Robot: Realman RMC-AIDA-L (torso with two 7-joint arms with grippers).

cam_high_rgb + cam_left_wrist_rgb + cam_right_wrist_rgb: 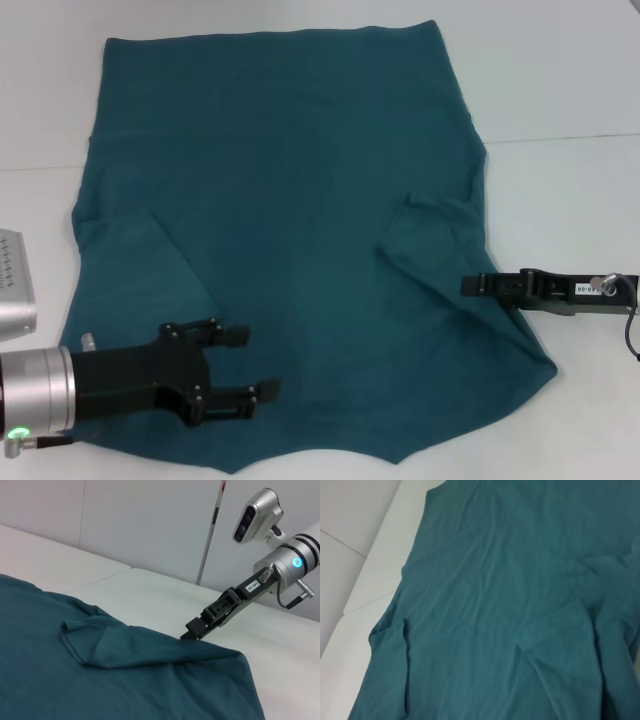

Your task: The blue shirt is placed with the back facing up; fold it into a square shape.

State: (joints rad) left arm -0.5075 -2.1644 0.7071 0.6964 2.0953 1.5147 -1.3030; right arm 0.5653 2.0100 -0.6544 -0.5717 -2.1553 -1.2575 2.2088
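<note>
Head view first: shows the blue shirt (300, 200) spread plain side up across the white table (560, 80), hem toward the far side and collar end near the robot, so laid out ready for folding. Shows the left gripper (245, 365) poised over the near left part of the cloth with its fingers (238, 336) spread apart and holding nothing, probably lined up to take the fabric on that side. Finds the right gripper (470, 285) low at the shirt's right edge, just below the crumpled right sleeve (430, 235), tips still open and not yet pinching the fabric there; reads as a grasp about to be taken to carry that side inward for a first fold. Left wrist view next: looks across the blue shirt (125, 680) toward the right gripper (190, 632), whose narrow tip meets the cloth's border where a ridge rises toward it, which suggests a pinch to come; catches the sleeve (90, 640) doubled over on itself nearby. Right wrist view last: takes in only the blue shirt (510, 605), lightly wrinkled, with the other sleeve's seam (406, 650) beside bare table (350, 555); reveals no fingers. Offers no container of any kind in the three views, nothing but shirt on table.
</note>
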